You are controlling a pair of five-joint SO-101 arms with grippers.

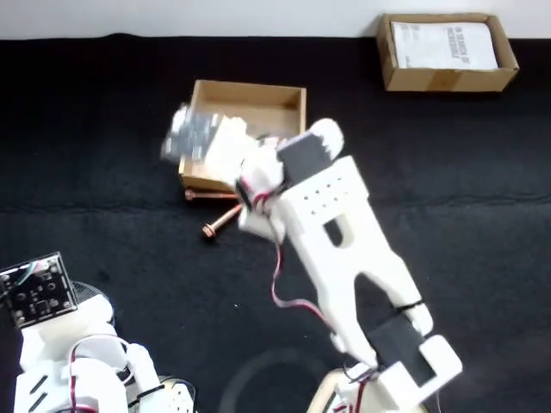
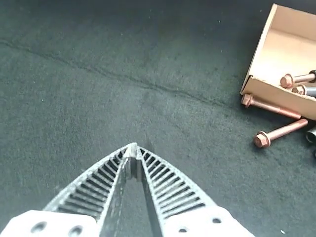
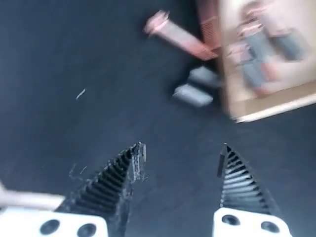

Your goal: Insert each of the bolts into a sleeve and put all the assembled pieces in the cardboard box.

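In the high view, the right gripper point(image 1: 191, 136) is hovering over the tabletop just in front of the cardboard box point(image 1: 288, 99). Two bare bolts point(image 1: 222, 221) are lying on the black tabletop point(image 1: 103, 189) just in front of that box, and the left arm point(image 1: 77, 344) is sitting well apart at the near edge. In the left wrist view, the left gripper point(image 2: 132, 150) is hanging over bare tabletop with its jaws together and empty, and at least two assembled pieces point(image 2: 296, 79) are lying in the box. In the right wrist view, the right gripper's jaws are standing apart, holding nothing, and two loose sleeves point(image 3: 193, 94) are lying just beside the box wall. The task is looking partly done: some pieces are sitting boxed, while two bolts and two sleeves are waiting to be joined and boxed.
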